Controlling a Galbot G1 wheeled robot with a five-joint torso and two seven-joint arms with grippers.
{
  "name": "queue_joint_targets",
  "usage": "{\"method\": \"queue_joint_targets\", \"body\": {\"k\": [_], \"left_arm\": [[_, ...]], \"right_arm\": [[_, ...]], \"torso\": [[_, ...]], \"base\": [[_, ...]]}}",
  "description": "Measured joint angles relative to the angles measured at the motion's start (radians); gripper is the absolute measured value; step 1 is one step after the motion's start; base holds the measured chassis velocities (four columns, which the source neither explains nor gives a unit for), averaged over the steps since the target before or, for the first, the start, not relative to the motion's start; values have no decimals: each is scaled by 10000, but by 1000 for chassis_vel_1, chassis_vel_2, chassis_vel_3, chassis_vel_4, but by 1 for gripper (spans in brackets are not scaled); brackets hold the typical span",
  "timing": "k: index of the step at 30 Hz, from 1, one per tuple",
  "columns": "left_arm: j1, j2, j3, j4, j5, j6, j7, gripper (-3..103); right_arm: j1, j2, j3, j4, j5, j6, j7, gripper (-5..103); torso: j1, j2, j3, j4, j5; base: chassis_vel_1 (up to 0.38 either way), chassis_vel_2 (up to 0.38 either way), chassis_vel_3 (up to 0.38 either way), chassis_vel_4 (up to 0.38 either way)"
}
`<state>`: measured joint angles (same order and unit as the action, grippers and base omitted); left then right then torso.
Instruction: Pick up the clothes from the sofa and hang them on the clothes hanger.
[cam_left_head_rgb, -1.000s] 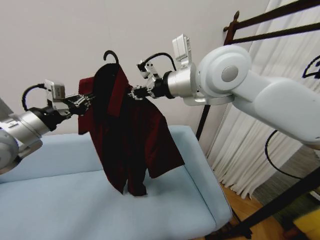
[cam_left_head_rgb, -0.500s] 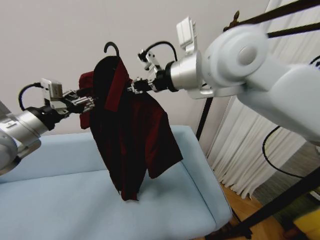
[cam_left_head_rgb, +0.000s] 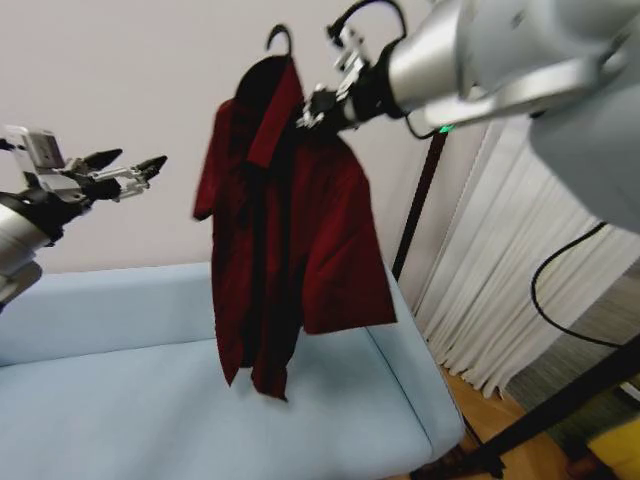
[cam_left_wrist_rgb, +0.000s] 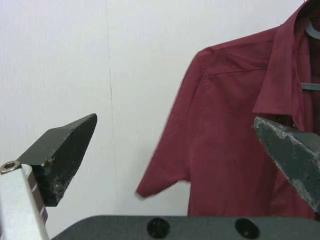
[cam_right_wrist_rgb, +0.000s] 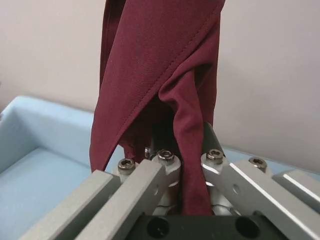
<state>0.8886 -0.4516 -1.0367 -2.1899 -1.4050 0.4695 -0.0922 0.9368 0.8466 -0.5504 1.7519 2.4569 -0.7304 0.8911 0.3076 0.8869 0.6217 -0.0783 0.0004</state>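
Already the dark red shirt (cam_left_head_rgb: 290, 230) is held above the pale blue sofa (cam_left_head_rgb: 120, 400), clamped by the right gripper (cam_left_head_rgb: 318, 108); the left gripper (cam_left_head_rgb: 133, 165) is spread open; hanging is not yet done.

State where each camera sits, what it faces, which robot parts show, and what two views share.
Head view: on the robot's head, looking forward and down at the red shirt hanging above the sofa; the left gripper is open beside it, the right gripper shut on its shoulder.
Left wrist view: on the left wrist, facing the wall and the shirt; its open fingers show.
Right wrist view: on the right wrist, facing the gripped fabric and the sofa; its fingers show.
Shared: all three see the shirt.
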Motion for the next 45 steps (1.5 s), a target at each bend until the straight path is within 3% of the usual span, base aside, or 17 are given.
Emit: {"method": "queue_joint_targets", "body": {"k": [3,10,14,20,23,28,34,36,45], "left_arm": [[89,-117,-99,70,5,-25,3,100],[229,-349,-264,265,57,-36,64,100],[299,-634,-340,366,92,-65,182,100],[264,-1094,-212,525,297,-190,356,100],[273,-1287,-171,573,365,-217,459,100],[319,-1586,-53,599,486,-271,640,100],[347,-1910,28,701,594,-331,916,100],[361,-2014,31,841,718,-391,1055,100],[428,-2296,31,1167,954,-514,1331,100]], "right_arm": [[330,485,-41,-778,287,138,934,2],[1177,1233,-523,-1843,384,801,2164,2],[2252,2099,-1414,-2743,448,2334,3816,2],[2752,2737,-2447,-3599,-249,3746,4711,2],[2676,2818,-2705,-3680,-529,4056,5046,2],[2517,2670,-3296,-3737,-1109,4162,5263,2],[2754,1911,-4350,-3874,-1581,3860,5036,2],[3104,1470,-4821,-3908,-1536,3754,4952,2],[4225,874,-5847,-4105,-706,3624,4971,2]], "torso": [[0,-1,1,6,-4],[0,0,1,6,-5],[1,0,0,3,-8],[0,0,1,4,-8],[1,0,1,4,-6],[1,-1,2,6,-4],[2,-1,2,2,0],[1,-1,2,0,3],[1,0,0,6,-2]], "base": [[0,0,0,0],[0,0,0,0],[0,0,0,0],[0,0,0,0],[0,0,0,0],[0,0,0,0],[0,0,0,0],[0,0,0,0],[0,0,0,0]]}}
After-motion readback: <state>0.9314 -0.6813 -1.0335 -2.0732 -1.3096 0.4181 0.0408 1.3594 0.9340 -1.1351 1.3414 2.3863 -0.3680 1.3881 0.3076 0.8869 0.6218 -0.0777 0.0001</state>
